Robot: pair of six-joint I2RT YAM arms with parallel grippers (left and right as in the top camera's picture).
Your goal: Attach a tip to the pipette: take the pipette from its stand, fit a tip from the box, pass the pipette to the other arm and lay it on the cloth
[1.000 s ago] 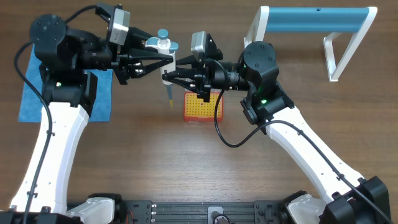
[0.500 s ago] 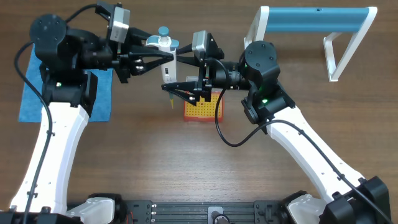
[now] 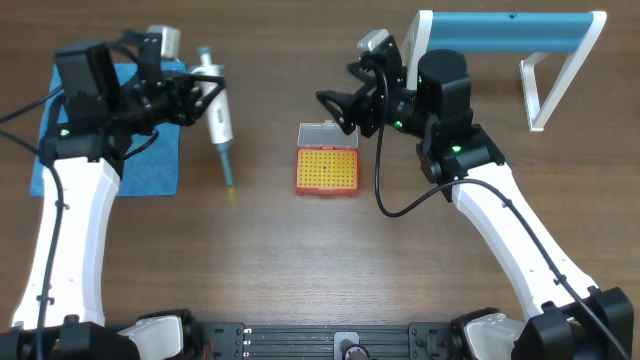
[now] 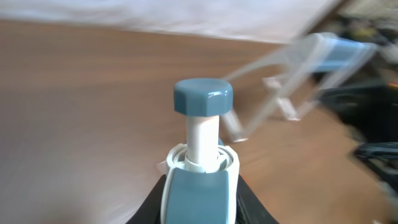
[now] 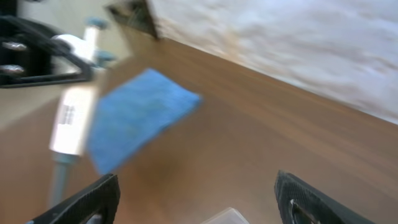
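- Tabletop point(image 3: 330, 270) of brown wood lies under everything we see.
- At the far right, we find the white stand point(image 3: 510, 30) with its blue bar, well apart from the left gripper.
- We see the blue cloth point(image 3: 155, 165) lying flat at the left, partly under the left arm.
- Near the table's middle, we note the orange tip box point(image 3: 327, 170), its clear lid folded back.
- We see the right gripper point(image 3: 338, 110) hanging beyond the box, its fingers spread wide with nothing between them.
- We see the left gripper point(image 3: 192, 92) clamped around the upper body of the pipette point(image 3: 216, 112).
- In the top view, the pipette shows just right of the cloth's edge, slanted, with its blue plunger cap point(image 4: 202, 98) away from the arm bases.
- At its lower end, we see a yellow tip point(image 3: 231, 188) fitted.
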